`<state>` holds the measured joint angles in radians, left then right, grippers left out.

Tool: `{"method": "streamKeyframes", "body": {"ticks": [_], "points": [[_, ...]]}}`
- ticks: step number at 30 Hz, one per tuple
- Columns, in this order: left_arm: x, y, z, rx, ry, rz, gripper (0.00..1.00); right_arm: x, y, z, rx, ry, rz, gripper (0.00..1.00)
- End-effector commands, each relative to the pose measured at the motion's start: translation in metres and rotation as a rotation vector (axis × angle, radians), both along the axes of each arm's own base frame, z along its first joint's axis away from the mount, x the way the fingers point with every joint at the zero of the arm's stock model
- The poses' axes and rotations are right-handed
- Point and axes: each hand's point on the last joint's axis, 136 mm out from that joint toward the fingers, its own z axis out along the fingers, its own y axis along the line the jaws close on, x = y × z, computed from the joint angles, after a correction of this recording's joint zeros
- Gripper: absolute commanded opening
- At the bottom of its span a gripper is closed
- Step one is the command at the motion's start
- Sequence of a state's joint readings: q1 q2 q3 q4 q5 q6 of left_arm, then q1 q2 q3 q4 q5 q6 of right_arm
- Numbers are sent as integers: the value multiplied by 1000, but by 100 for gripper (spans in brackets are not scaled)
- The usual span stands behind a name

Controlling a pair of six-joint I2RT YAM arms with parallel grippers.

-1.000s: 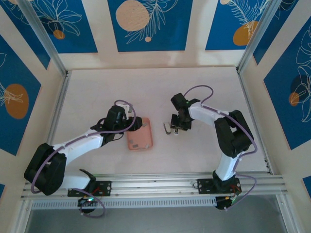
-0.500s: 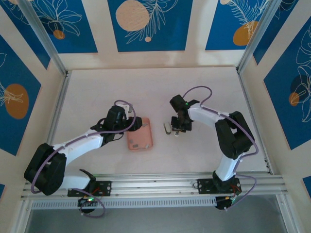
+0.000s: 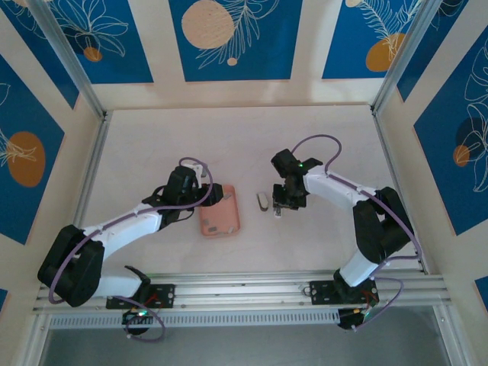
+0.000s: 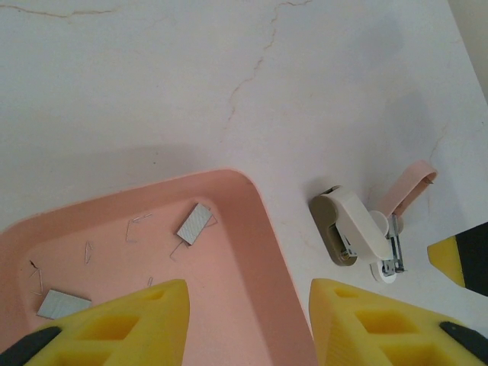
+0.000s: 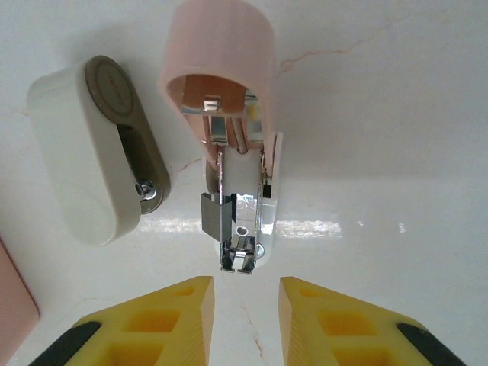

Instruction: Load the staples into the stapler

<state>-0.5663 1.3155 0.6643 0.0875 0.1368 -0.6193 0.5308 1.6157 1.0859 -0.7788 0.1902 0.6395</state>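
Right gripper: jaws narrowly parted, gripping nothing, tips just short of stapler chrome magazine end. Left gripper: jaws wider apart, straddling salmon tray rim, seemingly empty. Staples: short grey metal strips lying in tray. Stapler pink-topped, hinged open, on white marbled bench.

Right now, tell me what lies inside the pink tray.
Several grey staple strips and a few loose bent staples lie in the pink tray. Its near part is hidden behind the fingers of the left gripper.
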Motion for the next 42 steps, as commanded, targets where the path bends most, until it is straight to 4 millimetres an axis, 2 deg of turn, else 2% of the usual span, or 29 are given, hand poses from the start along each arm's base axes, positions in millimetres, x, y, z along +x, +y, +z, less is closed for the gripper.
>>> {"method": "streamKeyframes", "body": {"ticks": [1,6,16,23,31,36,42], "points": [[-1,-2,3,-16,-11,-6,45,-7,7,1,15,36,32,29],[0,-3,4,-16,-13,-7,45,-2,16,0,-8,39,67,31],[-1,-2,1,-13,-8,-5,45,3,21,-18,-43,89,67,33],[-3,0,-3,-7,-2,0,45,4,15,-30,-107,118,67,34],[-5,1,-8,-8,9,3,45,7,14,-33,-124,110,75,24],[-7,2,-11,-7,15,5,45,7,16,-35,-124,116,80,27],[-7,2,-11,-7,17,6,45,11,17,-25,-117,78,80,21]]}}
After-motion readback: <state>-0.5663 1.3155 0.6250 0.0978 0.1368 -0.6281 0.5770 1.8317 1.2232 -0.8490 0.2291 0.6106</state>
